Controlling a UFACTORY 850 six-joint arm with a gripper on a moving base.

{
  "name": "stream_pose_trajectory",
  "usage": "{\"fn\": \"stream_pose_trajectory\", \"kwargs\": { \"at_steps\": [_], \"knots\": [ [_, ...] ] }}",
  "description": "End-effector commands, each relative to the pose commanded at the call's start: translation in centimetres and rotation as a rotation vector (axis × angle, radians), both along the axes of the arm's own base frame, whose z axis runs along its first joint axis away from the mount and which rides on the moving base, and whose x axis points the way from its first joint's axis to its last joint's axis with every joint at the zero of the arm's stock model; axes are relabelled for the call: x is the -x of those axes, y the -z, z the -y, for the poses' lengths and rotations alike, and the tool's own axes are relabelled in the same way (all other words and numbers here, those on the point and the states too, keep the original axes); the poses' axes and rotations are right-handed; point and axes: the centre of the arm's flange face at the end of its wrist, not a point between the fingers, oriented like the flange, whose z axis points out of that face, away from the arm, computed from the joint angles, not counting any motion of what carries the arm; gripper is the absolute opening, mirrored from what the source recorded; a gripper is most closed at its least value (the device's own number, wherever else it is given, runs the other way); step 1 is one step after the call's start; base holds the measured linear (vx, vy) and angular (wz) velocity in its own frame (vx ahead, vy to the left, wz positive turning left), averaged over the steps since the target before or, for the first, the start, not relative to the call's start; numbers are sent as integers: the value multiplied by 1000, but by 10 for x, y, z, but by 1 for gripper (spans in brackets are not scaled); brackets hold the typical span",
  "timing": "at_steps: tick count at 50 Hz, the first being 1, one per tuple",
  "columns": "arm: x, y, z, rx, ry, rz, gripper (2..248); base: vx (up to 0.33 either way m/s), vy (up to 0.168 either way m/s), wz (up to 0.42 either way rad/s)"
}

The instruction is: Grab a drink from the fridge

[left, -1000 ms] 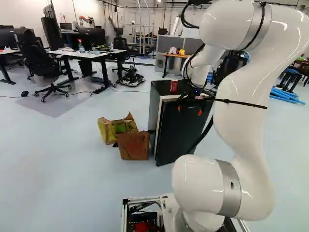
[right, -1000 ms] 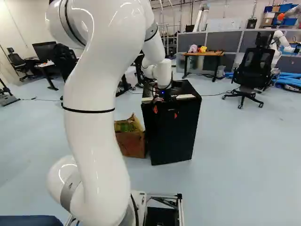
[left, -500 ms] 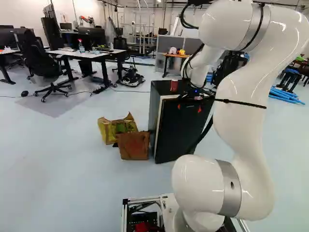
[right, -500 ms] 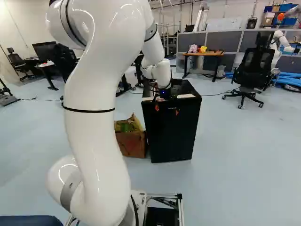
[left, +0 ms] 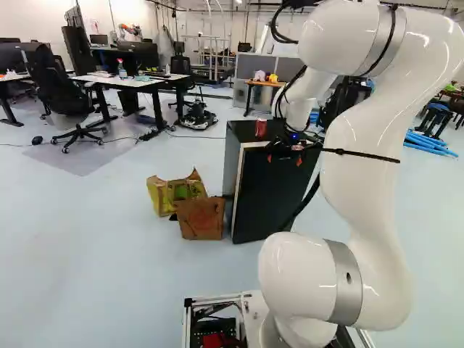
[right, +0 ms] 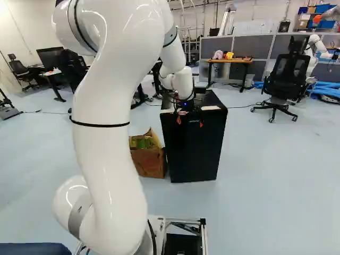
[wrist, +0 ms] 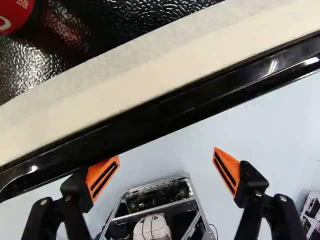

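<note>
Gripper (left: 284,159) fingers are spread wide, one to each side of an unfilled gap; nothing is held. Orange pads (wrist: 104,175) face each other. One pad is positioned close against the black upper edge (wrist: 165,111) of the fridge door; contact between the two cannot be determined. The other pad is located clear of that edge, over the floor (wrist: 280,125). Ahead of the fingers, a cream strip (wrist: 145,82) runs parallel to the black edge. Beyond the strip, a red can (wrist: 14,14) is located on the dark, textured top of the fridge (left: 272,196). The fridge stands upright, its black front toward the base (wrist: 160,200). The fridge interior is hidden. The arm (left: 373,188) extends forward from the base to the upper front of the fridge. An open cardboard carton (left: 201,220) is located on the floor just beside the fridge. Farther back, a wooden-topped table (right: 234,60) and an office chair (right: 287,77) stand on the floor.
</note>
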Motion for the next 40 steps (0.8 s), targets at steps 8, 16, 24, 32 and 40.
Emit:
{"fn": "stream_pose_trajectory", "kwargs": {
  "at_steps": [8, 16, 24, 32, 40],
  "knots": [
    [10, 0, -2, -3, 2, -8, 247, 0, 0, 0],
    [24, 0, -5, -6, 4, -19, 247, 0, 0, 0],
    [39, 0, -9, -10, 6, -29, 247, 0, 0, 0],
    [52, -1, -15, -10, 5, -28, 247, 0, 0, 0],
    [64, -1, -21, -2, 0, -3, 247, 0, 0, 0]
  ]
}}
